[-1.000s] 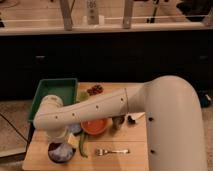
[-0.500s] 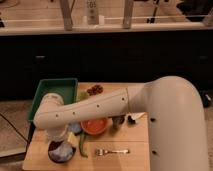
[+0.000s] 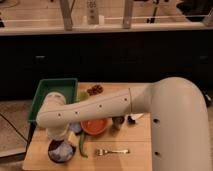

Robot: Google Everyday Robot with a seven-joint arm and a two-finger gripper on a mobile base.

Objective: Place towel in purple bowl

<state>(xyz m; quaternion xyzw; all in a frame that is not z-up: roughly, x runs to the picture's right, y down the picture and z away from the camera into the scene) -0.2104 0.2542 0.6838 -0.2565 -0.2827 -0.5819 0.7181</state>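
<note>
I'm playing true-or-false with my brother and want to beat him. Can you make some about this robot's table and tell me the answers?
1. A fork lies on the wooden table. True.
2. The green tray is at the front right. False: it is at the back left, as the camera sees it.
3. The orange bowl sits inside the tray. False: it stands on the table, near the middle.
4. The gripper hangs over the purple bowl, where the pale towel lies. True.
</note>
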